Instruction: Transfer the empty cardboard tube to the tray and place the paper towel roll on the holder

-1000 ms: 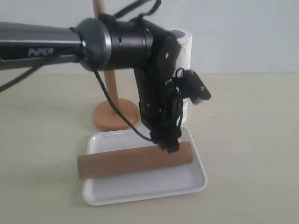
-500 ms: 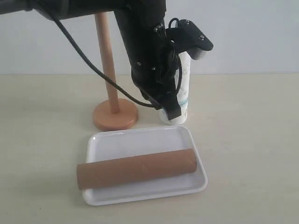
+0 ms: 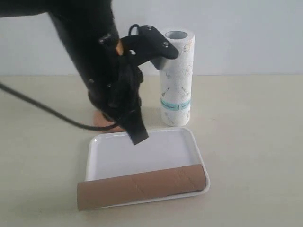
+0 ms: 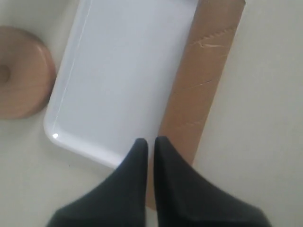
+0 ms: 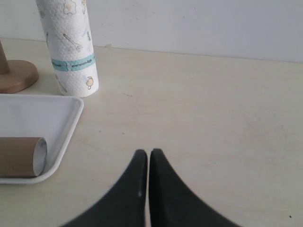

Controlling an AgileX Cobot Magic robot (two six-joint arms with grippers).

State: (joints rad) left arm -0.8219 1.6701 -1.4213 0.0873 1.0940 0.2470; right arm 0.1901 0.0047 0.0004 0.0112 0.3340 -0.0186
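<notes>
The empty cardboard tube [image 3: 142, 187] lies lengthwise along the front rim of the white tray [image 3: 142, 153], its left end past the tray's corner. My left gripper [image 3: 138, 137] hangs shut and empty above the tray's back left part, apart from the tube. In the left wrist view the shut gripper [image 4: 149, 141] is over the tray [image 4: 118, 71] next to the tube [image 4: 203, 85]. The paper towel roll [image 3: 177, 78] stands upright behind the tray. The holder's base [image 3: 100, 118] peeks out behind my arm; its dowel is hidden. My right gripper [image 5: 146, 152] is shut over bare table.
In the right wrist view the roll [image 5: 71, 47] stands beside the holder's base [image 5: 16, 75], with the tray [image 5: 42, 118] and the tube's open end [image 5: 26, 156] to one side. The left wrist view shows the holder's round base [image 4: 21, 73]. A pale wall closes the back.
My left arm has lifted off the tube and swung left and up. The tube has rolled from the tray's middle to its front rim. The roll is now uncovered.
</notes>
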